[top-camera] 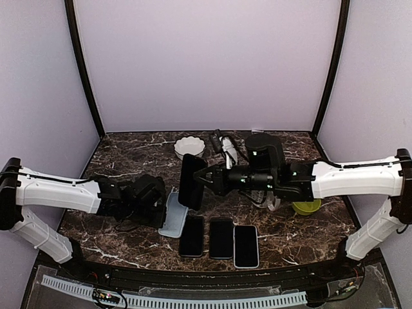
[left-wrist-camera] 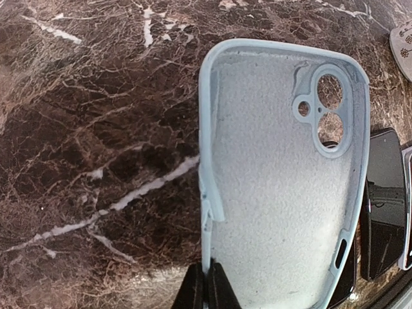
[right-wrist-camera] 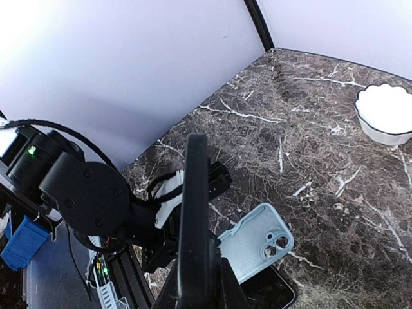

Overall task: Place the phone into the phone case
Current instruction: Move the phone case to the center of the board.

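Grip on both sides: our left gripper (left-wrist-camera: 206, 290) is clenched on the rim of the pale blue phone case (left-wrist-camera: 277, 180), its dark fingertips (left-wrist-camera: 220, 295) pinched on the case's near corner. From there the case runs straight out ahead of the fingers, its soft inner face turned up toward the wrist camera and the lens cut-out at the far end. It looks tilted rather than flat on the marble table (left-wrist-camera: 96, 129).

Our right gripper (top-camera: 205, 181) grasps the black phone (top-camera: 191, 181), which stands on edge just ahead of its fingertips. In the right wrist view the case lies below and beyond the phone, a little to its right; we cannot tell whether the two touch.

Further out, three phones (top-camera: 221, 237) lie side by side on the table beside the case. A white bowl (top-camera: 189, 147) sits well behind both grippers.
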Controlling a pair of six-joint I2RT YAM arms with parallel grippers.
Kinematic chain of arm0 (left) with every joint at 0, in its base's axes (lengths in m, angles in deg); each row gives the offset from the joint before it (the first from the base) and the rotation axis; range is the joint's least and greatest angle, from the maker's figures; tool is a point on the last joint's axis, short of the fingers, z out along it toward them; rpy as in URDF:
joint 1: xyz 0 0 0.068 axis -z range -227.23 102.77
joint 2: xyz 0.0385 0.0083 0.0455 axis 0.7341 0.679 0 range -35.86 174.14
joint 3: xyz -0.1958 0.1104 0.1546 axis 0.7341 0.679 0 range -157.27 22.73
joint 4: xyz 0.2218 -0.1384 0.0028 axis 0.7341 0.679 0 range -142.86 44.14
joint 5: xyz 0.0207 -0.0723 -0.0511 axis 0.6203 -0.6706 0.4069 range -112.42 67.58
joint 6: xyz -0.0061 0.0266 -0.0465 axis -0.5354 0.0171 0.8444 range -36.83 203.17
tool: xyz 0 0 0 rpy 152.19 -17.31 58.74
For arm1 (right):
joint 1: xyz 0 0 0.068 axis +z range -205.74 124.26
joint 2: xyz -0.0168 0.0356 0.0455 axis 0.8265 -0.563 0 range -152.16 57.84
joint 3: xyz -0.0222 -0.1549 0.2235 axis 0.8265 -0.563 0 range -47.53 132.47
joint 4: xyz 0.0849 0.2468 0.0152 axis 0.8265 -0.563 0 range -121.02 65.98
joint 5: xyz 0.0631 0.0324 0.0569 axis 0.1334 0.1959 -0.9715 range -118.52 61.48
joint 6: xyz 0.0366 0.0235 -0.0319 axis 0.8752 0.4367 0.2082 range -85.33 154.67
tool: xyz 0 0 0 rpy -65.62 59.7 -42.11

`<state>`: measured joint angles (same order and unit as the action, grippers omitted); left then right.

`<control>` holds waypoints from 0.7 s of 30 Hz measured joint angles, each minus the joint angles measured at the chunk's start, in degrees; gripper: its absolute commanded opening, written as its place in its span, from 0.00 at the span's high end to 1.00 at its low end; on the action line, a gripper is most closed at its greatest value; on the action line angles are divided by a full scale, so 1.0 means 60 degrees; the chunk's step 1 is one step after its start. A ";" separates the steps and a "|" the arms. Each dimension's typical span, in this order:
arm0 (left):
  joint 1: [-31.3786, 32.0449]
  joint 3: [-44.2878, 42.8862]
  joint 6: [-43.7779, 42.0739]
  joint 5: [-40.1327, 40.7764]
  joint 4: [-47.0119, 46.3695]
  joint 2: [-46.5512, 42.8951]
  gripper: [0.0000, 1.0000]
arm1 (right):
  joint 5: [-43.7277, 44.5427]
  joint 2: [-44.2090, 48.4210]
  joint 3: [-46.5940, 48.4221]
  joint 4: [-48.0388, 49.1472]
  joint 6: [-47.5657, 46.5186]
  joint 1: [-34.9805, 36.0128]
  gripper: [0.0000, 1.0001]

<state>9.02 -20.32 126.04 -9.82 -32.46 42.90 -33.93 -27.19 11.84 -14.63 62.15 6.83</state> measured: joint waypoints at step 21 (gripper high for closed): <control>0.0240 -0.0408 -0.1424 0.2510 -0.2317 -0.0732 1.00 | -0.2215 -0.1224 0.0321 0.1009 -0.0495 -0.1271 1.00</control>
<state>10.46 -22.77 117.49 5.24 -46.36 38.51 -47.22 -34.54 13.76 -8.58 59.18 -0.80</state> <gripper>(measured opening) 0.005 0.100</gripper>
